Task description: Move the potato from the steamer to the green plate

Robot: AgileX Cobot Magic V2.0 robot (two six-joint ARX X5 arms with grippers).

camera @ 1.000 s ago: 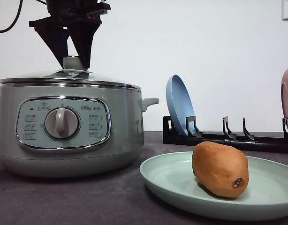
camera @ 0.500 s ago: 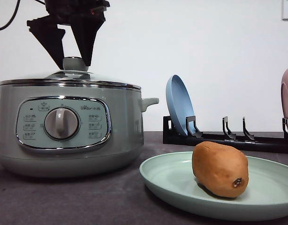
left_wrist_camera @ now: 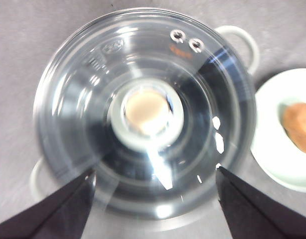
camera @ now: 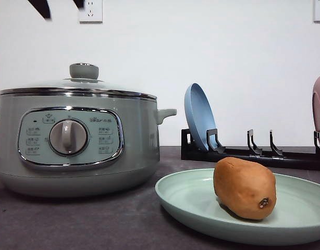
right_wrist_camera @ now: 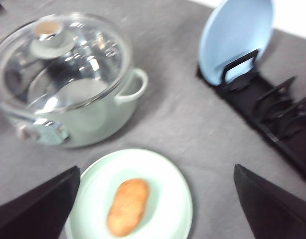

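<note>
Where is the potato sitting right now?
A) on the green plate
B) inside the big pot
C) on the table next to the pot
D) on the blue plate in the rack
A: the potato lies on the green plate, in front of the rack holding the upright blue plate, while the steamer beside it has its glass lid on.

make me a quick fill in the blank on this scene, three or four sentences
1. The potato lies on the ____ plate.
2. The steamer has its glass lid ____.
3. The blue plate stands on edge in the black ____.
4. The left gripper hangs above the lid with its jaws ____.

Missing words: green; on; rack; open
</note>
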